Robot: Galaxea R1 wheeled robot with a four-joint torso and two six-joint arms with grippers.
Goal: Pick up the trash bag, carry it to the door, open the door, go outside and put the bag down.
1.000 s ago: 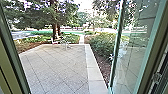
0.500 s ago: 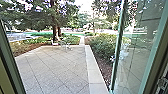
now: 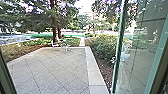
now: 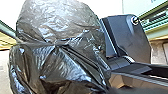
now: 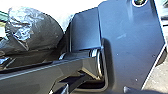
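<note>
The trash bag [image 4: 60, 47] is seen close to the robot's body, near the open glass door [image 3: 137, 60]; whether it is grasped by either gripper cannot be told, and it should be eased through slowly, without being snagged.

Has a broad plate [image 5: 132, 47] in dark slate blue, smooth and flat, with angled outer edges, a few pale specks and a faint light scuff. Bears a round fitting [image 4: 135, 20] near a corner, bright-rimmed about a darker centre. Continues in a narrower blue-grey panel [image 5: 85, 30]. Dips into a round-cornered recess [image 5: 106, 77] beside a silvery ring [image 5: 99, 65]. Includes a jointed bar [image 5: 32, 77], dark grey to black, straight-edged, with angular cut-outs.
</note>
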